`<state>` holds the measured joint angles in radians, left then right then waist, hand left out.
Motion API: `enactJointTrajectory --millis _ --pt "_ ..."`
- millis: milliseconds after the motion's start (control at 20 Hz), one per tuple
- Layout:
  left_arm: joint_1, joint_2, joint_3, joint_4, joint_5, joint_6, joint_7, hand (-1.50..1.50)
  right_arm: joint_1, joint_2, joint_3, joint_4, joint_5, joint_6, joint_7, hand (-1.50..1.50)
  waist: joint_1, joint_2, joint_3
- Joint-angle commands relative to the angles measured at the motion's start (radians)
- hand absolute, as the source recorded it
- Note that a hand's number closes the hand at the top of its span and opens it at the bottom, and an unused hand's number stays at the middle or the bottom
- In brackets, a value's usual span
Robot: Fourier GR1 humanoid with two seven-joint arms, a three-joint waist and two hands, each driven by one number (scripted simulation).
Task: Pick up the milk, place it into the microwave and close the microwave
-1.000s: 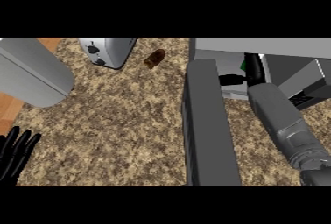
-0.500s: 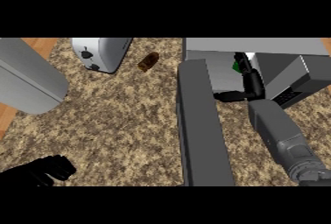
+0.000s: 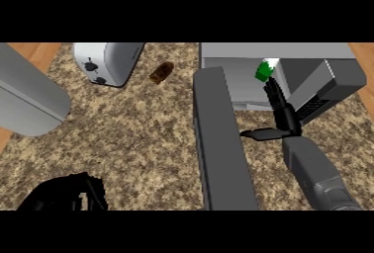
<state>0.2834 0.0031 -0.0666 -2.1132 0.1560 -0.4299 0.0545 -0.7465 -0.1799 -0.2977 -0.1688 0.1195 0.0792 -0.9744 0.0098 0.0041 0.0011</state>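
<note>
Upper right, right hand open, drawing back from milk in microwave; a knock on the way out could tip it.

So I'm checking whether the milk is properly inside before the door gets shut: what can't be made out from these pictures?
Head view only:
- Milk: the green-and-white shape shows nearly whole; the right robot hand hardly covers it, but whether it rests on the microwave floor is unclear.
- Left robot hand: cut off by the lower edge.
- Small brown object by the toaster: too small to identify.
</note>
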Motion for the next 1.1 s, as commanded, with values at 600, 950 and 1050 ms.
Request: enactJointTrajectory --millis 600,950,1050 --pt "-0.276 -0.003 -0.3 0.233 -0.228 0.198 0.007 1.5 0.43 -0.013 0.077 -0.392 -0.051 0.121 -0.01 -1.5 -0.041 -0.012 -0.003" --pt "-0.468 -0.003 -0.368 0.555 -0.284 0.233 -0.084 1.5 0.615 -0.09 0.098 -0.587 -0.093 0.221 0.013 -1.5 -0.047 -0.005 -0.003" --pt "-0.474 -0.003 -0.435 0.662 -0.317 0.297 -0.142 1.5 0.643 -0.101 0.107 -0.685 -0.106 0.22 0.045 -1.5 -0.056 -0.007 -0.004"
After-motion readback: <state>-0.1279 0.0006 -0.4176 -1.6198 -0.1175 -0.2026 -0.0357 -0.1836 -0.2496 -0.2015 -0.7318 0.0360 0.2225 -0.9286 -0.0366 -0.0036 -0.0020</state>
